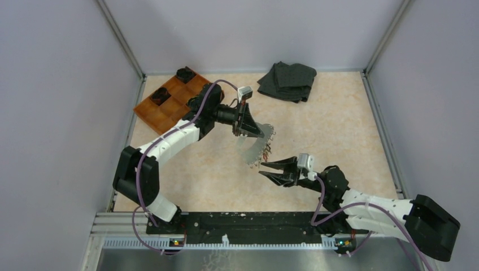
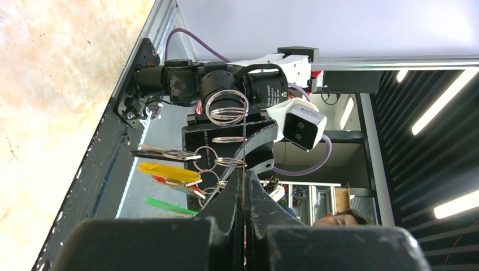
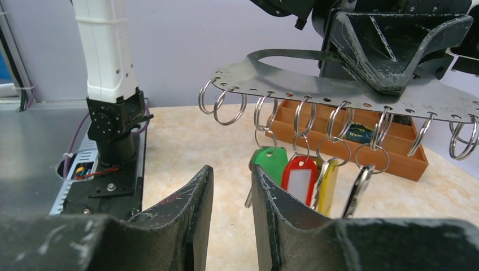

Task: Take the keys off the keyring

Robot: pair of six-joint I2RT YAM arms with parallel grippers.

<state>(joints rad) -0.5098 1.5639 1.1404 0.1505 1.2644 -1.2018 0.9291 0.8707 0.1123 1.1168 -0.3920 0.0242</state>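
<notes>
Seen from above, two robot arms meet over a pale bench [image 1: 339,141]. The left tool [image 1: 248,127] is clamped shut on the keyring [image 3: 316,90], a flat grey metal plate held level in the air above the middle of the bench. A row of wire rings [image 3: 229,107] hangs from holes along the plate's edge.

The keys [image 3: 357,189] dangle from the middle rings, packed close together. With them hang green, red and yellow plastic tags [image 3: 299,172]. The rings at either end hang bare.

The right tool [image 3: 231,175] sits low, just in front of the green tag. Its fingers are part open with nothing between them. An orange tray [image 1: 164,110] lies at the far left, well apart.

Likely trouble from here:
- The tags crowd each other, so closing now could pinch two at once, or a tag rather than a key.
- A straight pull will probably not free a key from its coiled ring. It could instead twist the thin plate in the left tool's narrow grip, or drag it loose.
- Any nudge would set the keys swinging and spoil the aim.
</notes>
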